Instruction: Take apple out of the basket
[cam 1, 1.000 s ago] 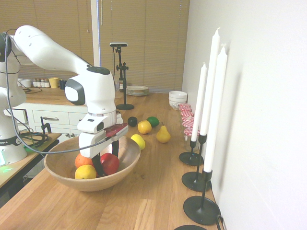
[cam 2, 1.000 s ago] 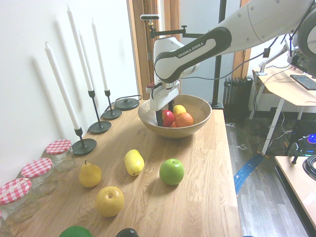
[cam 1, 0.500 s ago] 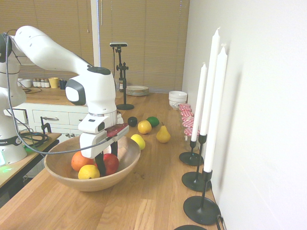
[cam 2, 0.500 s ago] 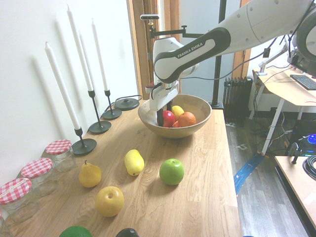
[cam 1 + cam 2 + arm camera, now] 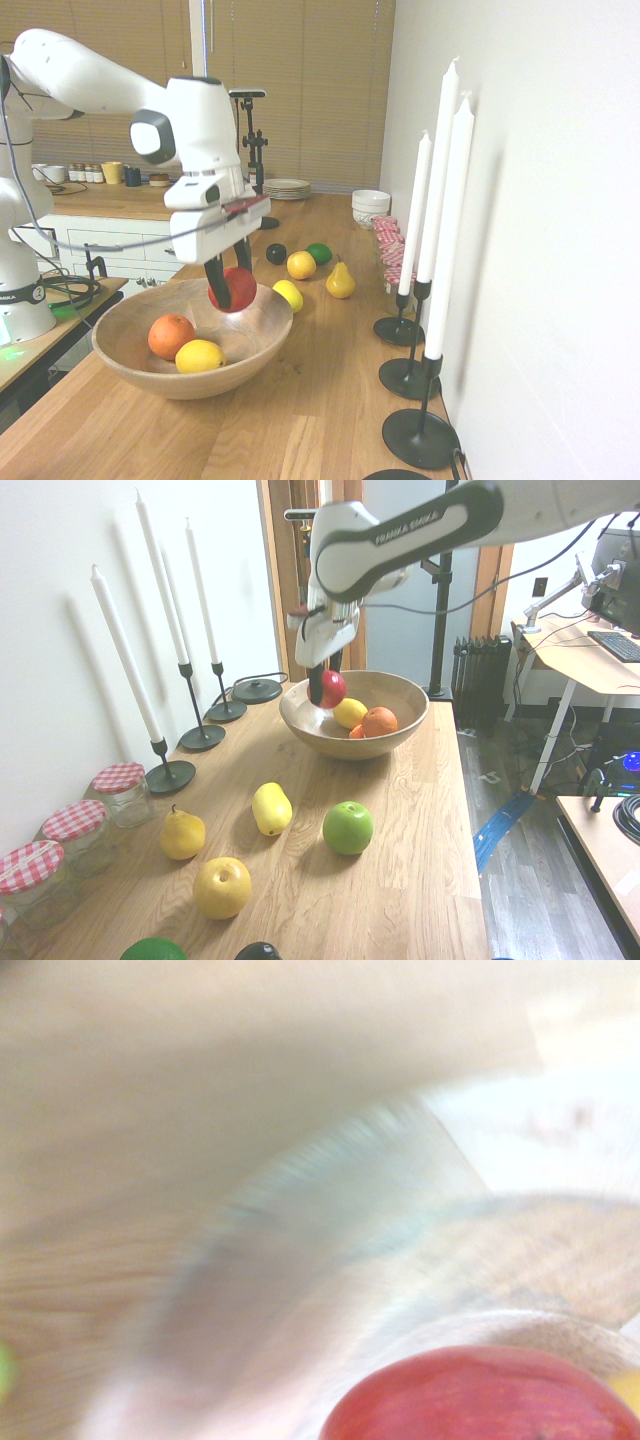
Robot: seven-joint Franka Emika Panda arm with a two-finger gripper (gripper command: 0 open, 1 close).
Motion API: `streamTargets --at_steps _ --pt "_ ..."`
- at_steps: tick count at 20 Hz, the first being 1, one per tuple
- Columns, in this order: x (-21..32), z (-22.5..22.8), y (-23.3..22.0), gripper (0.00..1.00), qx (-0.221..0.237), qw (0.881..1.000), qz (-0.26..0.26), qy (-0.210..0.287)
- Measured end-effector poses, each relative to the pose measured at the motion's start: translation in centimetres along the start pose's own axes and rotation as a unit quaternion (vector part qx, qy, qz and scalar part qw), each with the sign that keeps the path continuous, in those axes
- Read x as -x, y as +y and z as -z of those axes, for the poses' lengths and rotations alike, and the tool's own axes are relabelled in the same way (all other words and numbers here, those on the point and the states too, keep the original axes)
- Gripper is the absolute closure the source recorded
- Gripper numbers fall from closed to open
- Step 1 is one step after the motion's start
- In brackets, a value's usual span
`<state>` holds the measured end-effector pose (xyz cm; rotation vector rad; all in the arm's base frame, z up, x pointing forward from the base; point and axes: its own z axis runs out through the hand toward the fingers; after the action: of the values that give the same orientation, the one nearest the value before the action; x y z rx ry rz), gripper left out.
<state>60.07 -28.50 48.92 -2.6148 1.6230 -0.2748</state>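
At centre-left of the first exterior view, the gripper (image 5: 231,283) has its fingers clamped on the red apple (image 5: 236,289), holding it just above the wooden basket (image 5: 130,372). The lift-out appears underway; next, carry the apple sideways past the rim and set it down on the table (image 5: 300,420).

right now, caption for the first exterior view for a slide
Gripper shut on the apple, held above the basket, with an orange and a lemon inside.

Three candles (image 5: 445,190), two pears (image 5: 182,833)
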Motion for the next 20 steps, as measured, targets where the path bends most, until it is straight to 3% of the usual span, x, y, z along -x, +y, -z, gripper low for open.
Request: streamTargets --at_steps 5,9,16,20 --pt "5.8 7.1 -4.3 1.0 -0.015 0.999 0.032 0.022" --pt "13.2 9.3 -8.9 1.0 -0.022 0.997 0.07 0.026" --pt "25.8 4.6 -13.1 1.0 0.007 0.99 0.138 0.008" --pt "30.3 1.1 -13.6 1.0 0.021 0.987 0.16 -0.002"
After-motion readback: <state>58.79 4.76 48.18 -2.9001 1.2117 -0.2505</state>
